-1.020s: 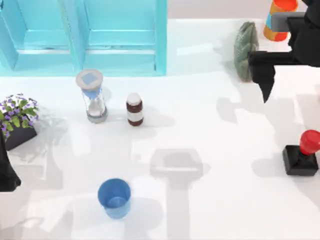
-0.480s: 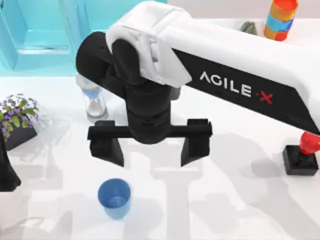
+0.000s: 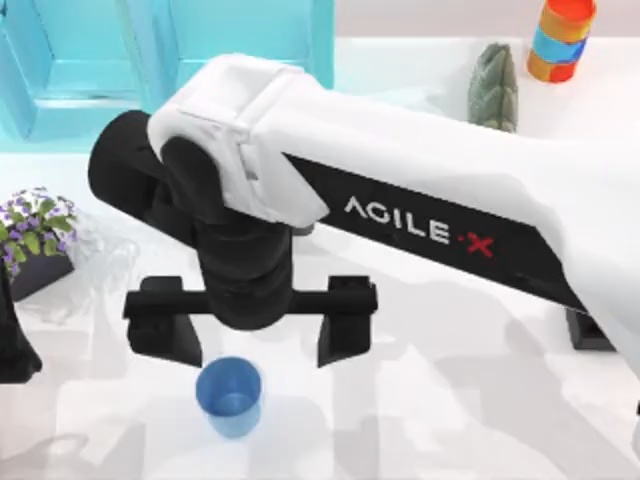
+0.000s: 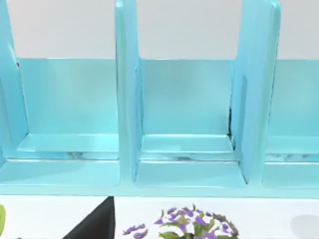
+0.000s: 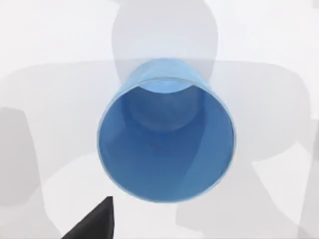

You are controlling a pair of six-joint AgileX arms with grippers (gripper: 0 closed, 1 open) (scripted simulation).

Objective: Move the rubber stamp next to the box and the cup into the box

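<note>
Cup point(image 3: 229, 396) at table's 7 o'clock, unboxed | my right gripper point(image 3: 252, 338) spread wide above, empty | stamp unmoved

Glossy white table point(image 3: 450, 420), soft shadows

cup point(image 3: 229, 396) point(image 5: 165, 137): blue, upright, open end up, front-left on table | rubber stamp point(image 3: 586, 332): black base, right edge

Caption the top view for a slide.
Right gripper, fingers spread wide, hovers just above the upright blue cup on the white table; left gripper parked at the left edge.
</note>
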